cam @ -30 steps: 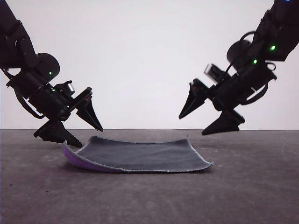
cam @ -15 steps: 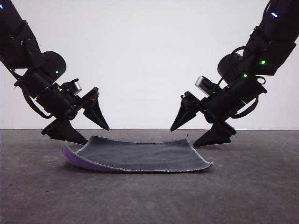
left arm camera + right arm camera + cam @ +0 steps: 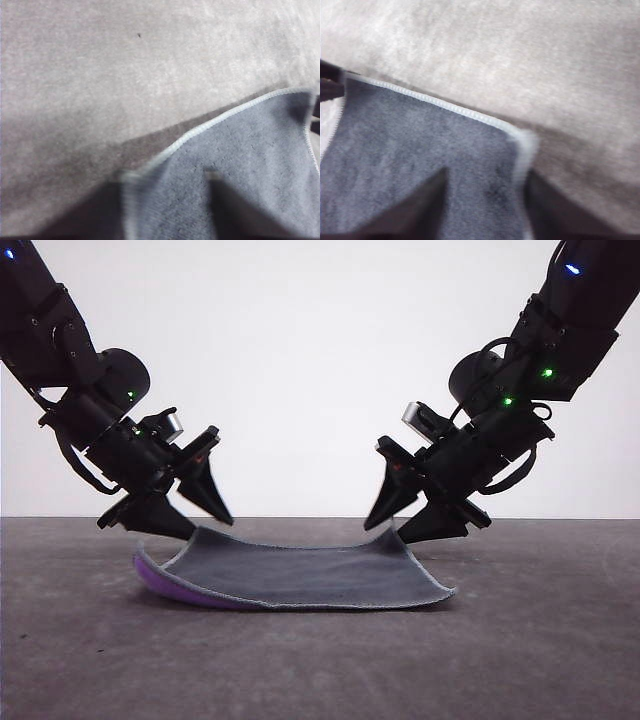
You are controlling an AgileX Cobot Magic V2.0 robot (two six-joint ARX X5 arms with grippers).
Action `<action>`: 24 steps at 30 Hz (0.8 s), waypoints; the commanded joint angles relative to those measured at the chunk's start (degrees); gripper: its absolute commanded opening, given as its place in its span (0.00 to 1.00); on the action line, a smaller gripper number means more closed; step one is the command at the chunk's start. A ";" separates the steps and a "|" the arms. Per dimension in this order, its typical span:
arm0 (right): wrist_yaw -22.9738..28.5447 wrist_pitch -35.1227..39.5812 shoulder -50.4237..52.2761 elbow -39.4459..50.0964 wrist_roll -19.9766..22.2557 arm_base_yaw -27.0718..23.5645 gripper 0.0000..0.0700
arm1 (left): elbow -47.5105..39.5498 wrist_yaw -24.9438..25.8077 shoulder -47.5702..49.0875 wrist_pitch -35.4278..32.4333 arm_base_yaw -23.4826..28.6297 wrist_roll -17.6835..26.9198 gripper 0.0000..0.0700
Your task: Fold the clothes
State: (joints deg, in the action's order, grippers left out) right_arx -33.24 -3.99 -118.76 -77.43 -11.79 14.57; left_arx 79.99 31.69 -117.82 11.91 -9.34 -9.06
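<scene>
The cloth (image 3: 300, 575) lies dark side up on the bench (image 3: 540, 640), purple showing under its left edge. The left claw (image 3: 190, 515) and right claw (image 3: 405, 522), both spread, straddle its two far corners.

No readable text or labels.

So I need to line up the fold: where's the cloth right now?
In the front view the cloth lies flat mid-table between both grippers, left gripper at its far left corner, right gripper at its far right corner.
</scene>
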 commanded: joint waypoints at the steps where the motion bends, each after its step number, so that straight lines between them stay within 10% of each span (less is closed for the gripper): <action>1: 0.63 0.33 -1.57 -1.07 0.46 0.22 0.06 | 1.33 -0.63 -1.81 -0.73 -0.17 0.46 0.00; 24: -1.50 -10.46 -1.44 -5.48 4.66 -1.14 0.01 | 3.20 1.05 -1.53 6.14 -0.15 1.60 0.01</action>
State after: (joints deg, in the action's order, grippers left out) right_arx -34.41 -13.96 -118.76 -81.21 -8.63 13.48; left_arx 81.46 32.13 -117.82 18.05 -9.34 -8.62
